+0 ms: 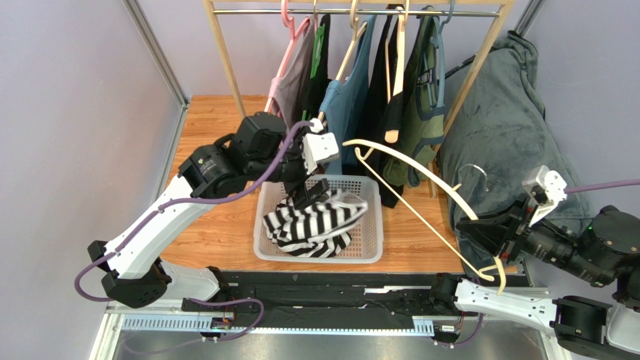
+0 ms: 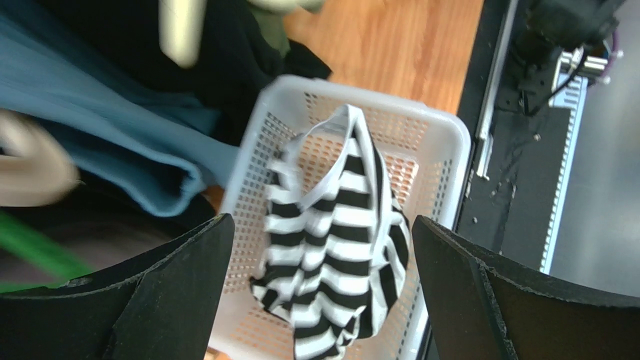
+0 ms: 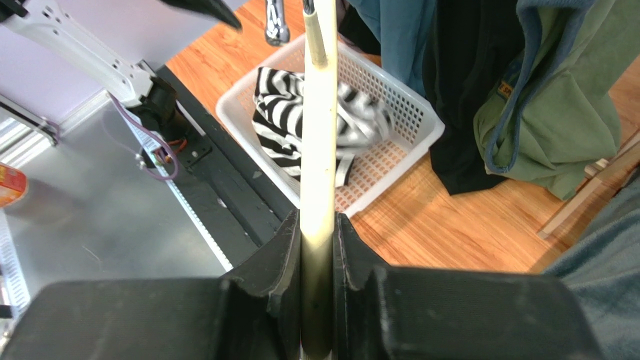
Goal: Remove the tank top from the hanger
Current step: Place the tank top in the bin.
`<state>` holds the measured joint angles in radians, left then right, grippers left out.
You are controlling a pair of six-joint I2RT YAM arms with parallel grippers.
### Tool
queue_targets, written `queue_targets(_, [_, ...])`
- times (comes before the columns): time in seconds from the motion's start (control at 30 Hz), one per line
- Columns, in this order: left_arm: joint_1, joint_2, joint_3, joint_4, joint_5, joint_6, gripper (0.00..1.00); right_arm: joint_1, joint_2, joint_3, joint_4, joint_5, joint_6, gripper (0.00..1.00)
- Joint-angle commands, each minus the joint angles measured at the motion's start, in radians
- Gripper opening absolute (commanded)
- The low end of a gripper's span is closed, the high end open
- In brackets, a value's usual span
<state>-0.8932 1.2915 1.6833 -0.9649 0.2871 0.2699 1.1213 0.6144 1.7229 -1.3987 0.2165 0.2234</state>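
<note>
Your left gripper [image 2: 321, 225] wide open above the striped tank top [image 1: 315, 223] in the basket [image 1: 373, 251], your right gripper [image 3: 317, 225] at 4 o'clock clamping the cream hanger [image 1: 421, 169]

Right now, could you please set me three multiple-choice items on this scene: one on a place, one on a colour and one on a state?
1. Where does the striped tank top lie?
A. On the clothes rail
B. In the white basket
C. On the bare wood

2. What colour is the hanger in the right tool?
A. Cream
B. Red
C. Blue

3. How does the left tool stand?
A. Shut on the tank top
B. Shut on the hanger
C. Open, holding nothing

Answers:
1 B, since the stripes sit bunched inside the basket walls.
2 A, since the right wrist view shows a pale cream rod clamped between the fingers.
3 C, since its fingers stand wide apart above the basket with nothing between them.
</note>
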Motion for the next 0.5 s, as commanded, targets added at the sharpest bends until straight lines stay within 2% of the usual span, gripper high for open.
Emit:
queue_targets(0.0, [0.0, -0.008, 0.185, -0.03, -0.023, 0.008, 0.97, -0.003, 0.019, -0.031, 0.033, 0.009, -0.03, 0.0])
queue_targets(0.1, [0.0, -0.034, 0.207, -0.063, -0.107, 0.075, 0.98, -0.003, 0.067, -0.048, 0.003, -0.005, -0.035, 0.0])
queue_targets(0.2, [0.0, -0.092, 0.179, -0.099, -0.121, 0.12, 0.98, -0.003, 0.134, -0.1, 0.003, -0.069, -0.067, 0.0])
queue_targets(0.4, [0.004, -0.185, 0.081, -0.187, 0.05, 0.167, 0.98, -0.003, 0.157, -0.218, 0.209, -0.238, -0.188, 0.0])
queue_targets(0.47, [0.019, -0.195, 0.073, -0.219, 0.108, 0.227, 0.98, -0.003, 0.147, -0.249, 0.266, -0.305, -0.219, 0.0])
